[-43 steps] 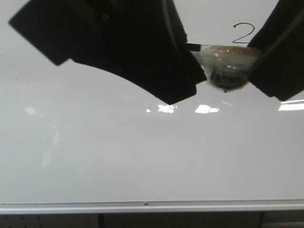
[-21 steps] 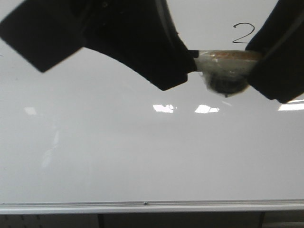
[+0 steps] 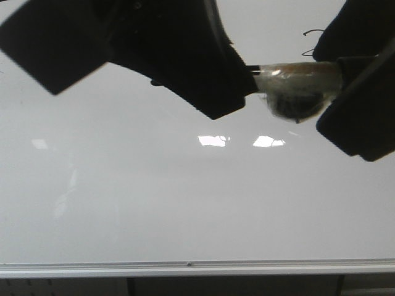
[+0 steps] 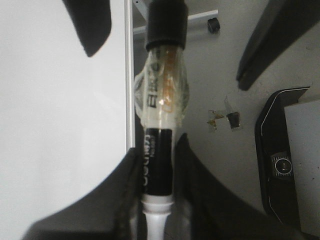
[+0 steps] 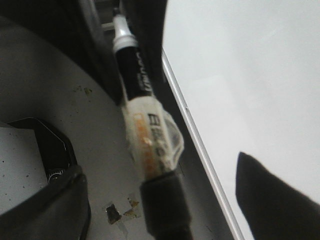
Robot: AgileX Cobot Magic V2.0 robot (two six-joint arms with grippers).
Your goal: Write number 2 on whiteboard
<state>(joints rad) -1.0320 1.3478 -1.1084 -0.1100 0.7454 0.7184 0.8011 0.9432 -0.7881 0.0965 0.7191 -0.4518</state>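
Note:
The whiteboard (image 3: 185, 203) fills the front view, with its silver frame (image 3: 185, 268) along the near edge. The number 2 (image 3: 313, 31) is at the far right; only bits of its strokes show beside my right gripper's upper finger. A black marker wrapped in clear tape (image 3: 296, 77) lies level between both grippers. My left gripper (image 3: 242, 77) is shut on the marker's white-collared end (image 4: 156, 165). My right gripper (image 3: 327, 83) is open, one finger above and one below the marker's thick black end (image 5: 165, 210). The board also shows in the left wrist view (image 4: 60, 125) and right wrist view (image 5: 240, 65).
Bright light reflections (image 3: 213, 140) lie on the board's middle. Beyond the board's frame (image 4: 128, 75) is grey floor with scraps of tape (image 4: 220, 120) and a black device (image 4: 285, 165), also in the right wrist view (image 5: 30, 150).
My right gripper has opened and its fingers now stand above and below the marker's end. Its upper finger now covers most of the 2. The left gripper still holds the marker.

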